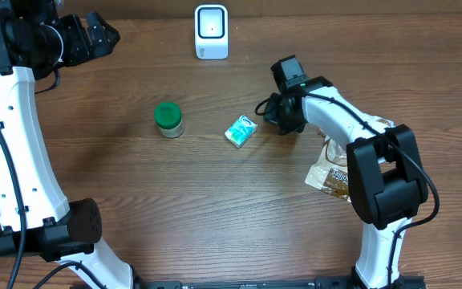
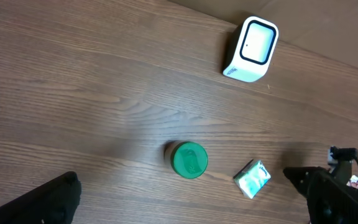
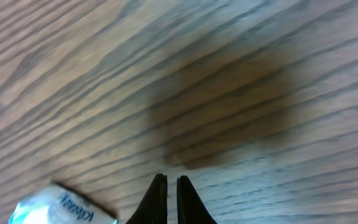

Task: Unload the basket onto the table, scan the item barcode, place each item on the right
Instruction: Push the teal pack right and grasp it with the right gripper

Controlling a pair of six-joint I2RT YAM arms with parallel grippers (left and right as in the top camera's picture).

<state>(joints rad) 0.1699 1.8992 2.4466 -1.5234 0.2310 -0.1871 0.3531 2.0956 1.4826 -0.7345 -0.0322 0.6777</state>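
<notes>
One scanner (image 1: 211,32), one green-lidded jar (image 1: 168,119), one tissue packet (image 1: 241,130), perhaps one brown pouch (image 1: 327,175) at right. The left gripper (image 1: 105,32) gapes wide, empty; the right gripper (image 3: 171,182) is pinched closed, holding nothing.

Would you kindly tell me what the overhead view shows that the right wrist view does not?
Only overhead: the white scanner, the green-lidded jar and the brown packet. Both: the right claw with its tips pressed together, holding nothing; the tissue pack and the wooden table.
</notes>
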